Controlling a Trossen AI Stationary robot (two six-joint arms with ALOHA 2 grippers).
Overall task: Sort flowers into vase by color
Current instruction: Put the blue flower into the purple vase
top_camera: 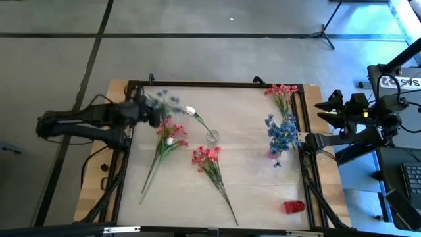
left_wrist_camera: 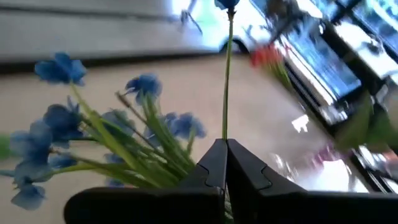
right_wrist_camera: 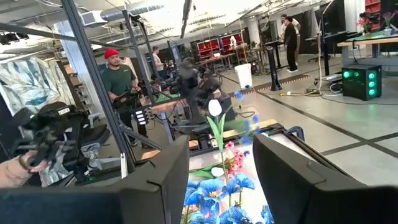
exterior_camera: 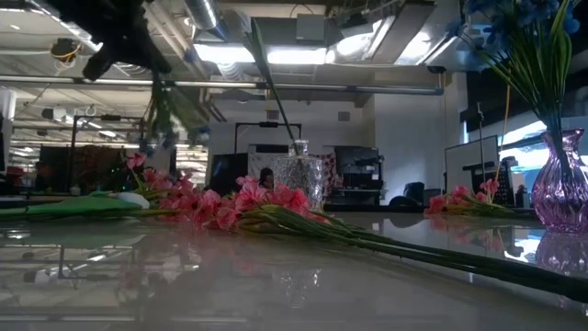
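My left gripper (top_camera: 155,113) (left_wrist_camera: 225,163) is above the table's far left part, shut on a blue-bloomed sprig (top_camera: 166,102) (left_wrist_camera: 93,124). In the low view it is the dark shape at the top (exterior_camera: 119,37), with the sprig (exterior_camera: 170,119) below it. A clear glass vase (top_camera: 212,136) (exterior_camera: 299,175) stands mid-table and holds one white bud (top_camera: 191,110) on a leaning stem. A purple vase (exterior_camera: 560,184) at the right holds blue flowers (top_camera: 283,131). My right gripper (top_camera: 320,110) (right_wrist_camera: 221,163) waits open beside it at the right edge. My left gripper pinches the blue sprig by its green stems (left_wrist_camera: 205,158), where they run together, between the two shut fingers. The blooms fan out beyond the fingertips, one stem (left_wrist_camera: 227,81) standing apart from the others. The sprig is lifted clear of the table.
Pink sprigs lie on the table: a bunch with a white bud (top_camera: 168,139) on the left, one near the middle (top_camera: 209,161), one at the far right corner (top_camera: 283,92). A red object (top_camera: 294,207) sits near the right corner. People stand in the room beyond.
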